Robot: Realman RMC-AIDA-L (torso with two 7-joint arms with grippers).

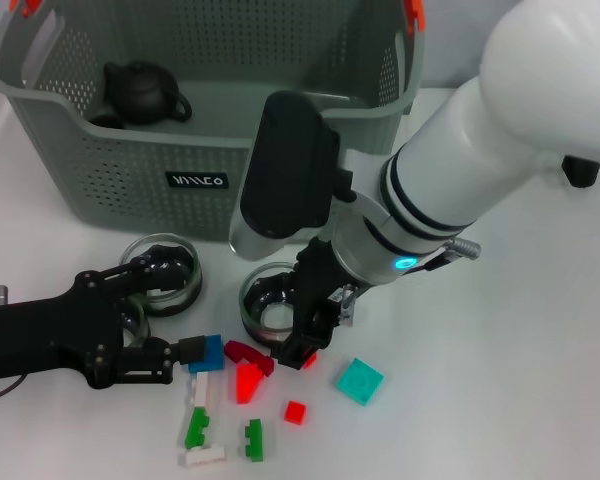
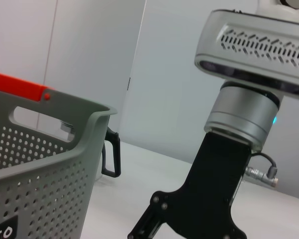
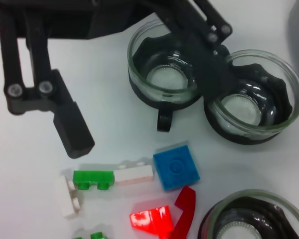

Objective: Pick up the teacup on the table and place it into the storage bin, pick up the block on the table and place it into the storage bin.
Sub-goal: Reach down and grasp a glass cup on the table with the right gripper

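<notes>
Block (image 1: pixel 206 353), blue and square, sits on the table below the left gripper's (image 1: pixel 170 360) spread fingertips; right gripper (image 1: pixel 305 345), closure unclear, hovers beside the cup (image 1: pixel 265 305).

The storage bin (image 1: pixel 130 170), a grey-green perforated plastic basket with orange handle clips and a small black label, is set at the far side of the white table; a black teapot (image 1: pixel 143 92) is seen inside it near the left wall. Three glass teacups (image 3: pixel 165 77) with black holders are stood upright on the table in front of the bin. Loose blocks are scattered nearer: a blue square block (image 3: pixel 175 167), a teal block (image 1: pixel 360 381), red blocks (image 1: pixel 247 381), green blocks (image 1: pixel 196 428) and white blocks (image 1: pixel 201 389).
</notes>
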